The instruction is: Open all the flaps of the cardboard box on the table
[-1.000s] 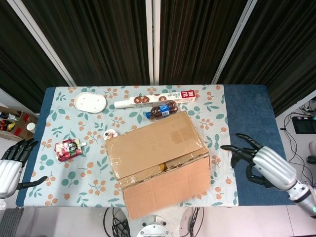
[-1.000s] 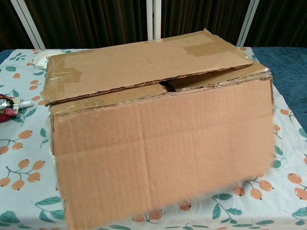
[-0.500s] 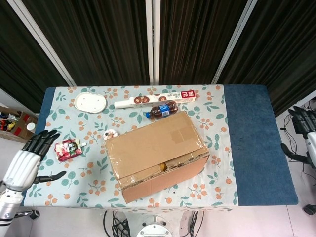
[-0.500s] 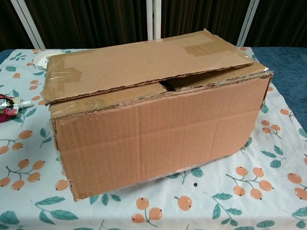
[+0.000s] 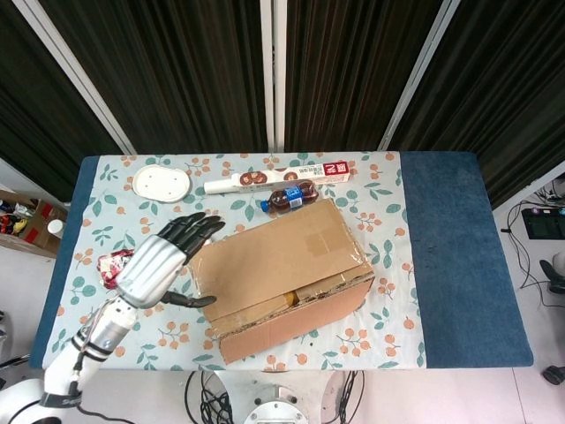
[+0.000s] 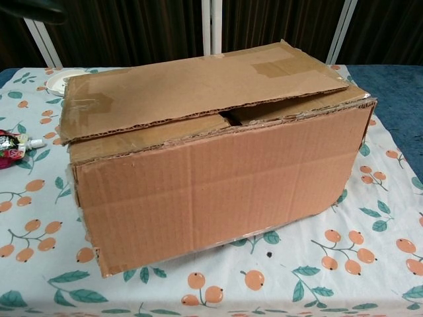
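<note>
Box (image 5: 282, 278) sits mid-bench (image 5: 441, 265), far flap (image 5: 265, 256) closed flat on top. Left hand (image 5: 159, 265) spread, holding nothing, hovering by the box's left end. Right hand out of frame.

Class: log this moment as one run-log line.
left hand: open, beside box | right hand: out of view | cardboard box: far flap down

The left hand (image 5: 161, 262) is raised over the table's left half, palm down, holding nothing. Its dark fingers (image 5: 196, 228) are spread and stretched toward the far edge, thumb out to the side. The left arm (image 5: 88, 344) runs back to the near left corner (the right hand shows in neither view).
</note>
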Motion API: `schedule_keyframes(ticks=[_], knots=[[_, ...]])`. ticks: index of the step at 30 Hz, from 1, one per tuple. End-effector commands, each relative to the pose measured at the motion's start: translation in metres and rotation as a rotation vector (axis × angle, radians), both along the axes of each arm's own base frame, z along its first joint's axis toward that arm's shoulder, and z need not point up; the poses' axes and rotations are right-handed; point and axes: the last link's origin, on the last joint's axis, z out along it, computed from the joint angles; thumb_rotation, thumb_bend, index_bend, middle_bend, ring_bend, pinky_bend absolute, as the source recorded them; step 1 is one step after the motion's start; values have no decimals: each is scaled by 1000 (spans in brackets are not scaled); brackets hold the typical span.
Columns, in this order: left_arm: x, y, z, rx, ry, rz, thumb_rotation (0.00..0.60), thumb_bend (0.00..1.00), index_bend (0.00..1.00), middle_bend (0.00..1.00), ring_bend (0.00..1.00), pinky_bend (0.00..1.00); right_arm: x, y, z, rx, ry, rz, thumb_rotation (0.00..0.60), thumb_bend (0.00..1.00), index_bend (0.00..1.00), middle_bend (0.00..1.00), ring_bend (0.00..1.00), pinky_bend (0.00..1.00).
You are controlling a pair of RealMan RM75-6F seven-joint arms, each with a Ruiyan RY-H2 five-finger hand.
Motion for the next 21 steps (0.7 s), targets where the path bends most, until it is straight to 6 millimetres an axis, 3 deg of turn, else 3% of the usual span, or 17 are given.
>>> schedule_keyframes(ticks=[1,13,21], knots=[[47,13,-26,-57,-11,-40,393,0,49,83,70,166,-6,4,7,-15,-3,-9,600,148,0,0,0,0],[72,21,-71,-157,-4,-14,396,0,25,65,70,166,-2,3,24,-47,-7,5,600,150,0,0,0,0],[78,26,-95,-142,32,-2,396,0,21,63,70,166,1,4,21,-38,-13,11,600,151,0,0,0,0]])
